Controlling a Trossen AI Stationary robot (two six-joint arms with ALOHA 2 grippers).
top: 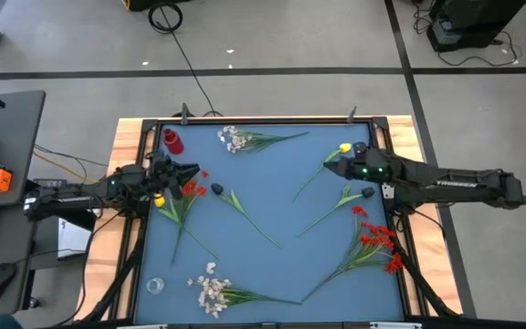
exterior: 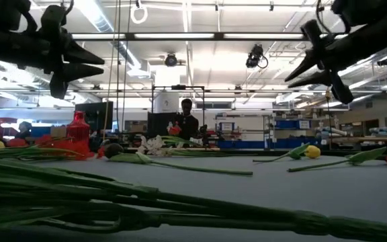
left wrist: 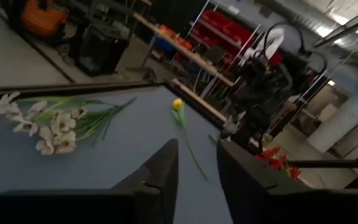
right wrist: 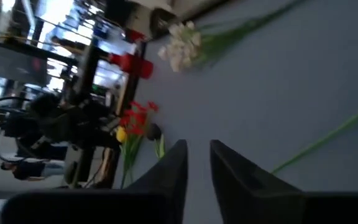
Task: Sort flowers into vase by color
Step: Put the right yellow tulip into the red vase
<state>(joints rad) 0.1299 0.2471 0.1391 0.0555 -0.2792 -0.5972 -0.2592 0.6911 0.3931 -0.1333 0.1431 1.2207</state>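
Flowers [top: 245,211] scattered flat on the blue table [top: 272,265], stems mostly running diagonally, blossoms toward the edges. Red vase [top: 172,142] upright in the far left corner. Left gripper [top: 193,172] raised over the red spray, fingers slightly parted, empty. Right gripper [top: 329,164] beside the yellow tulip [top: 343,148], likewise parted, empty

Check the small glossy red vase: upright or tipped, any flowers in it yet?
Upright, apparently empty. The small glossy red vase stands at the blue mat's far-left corner; in the low view no stems rise from it.
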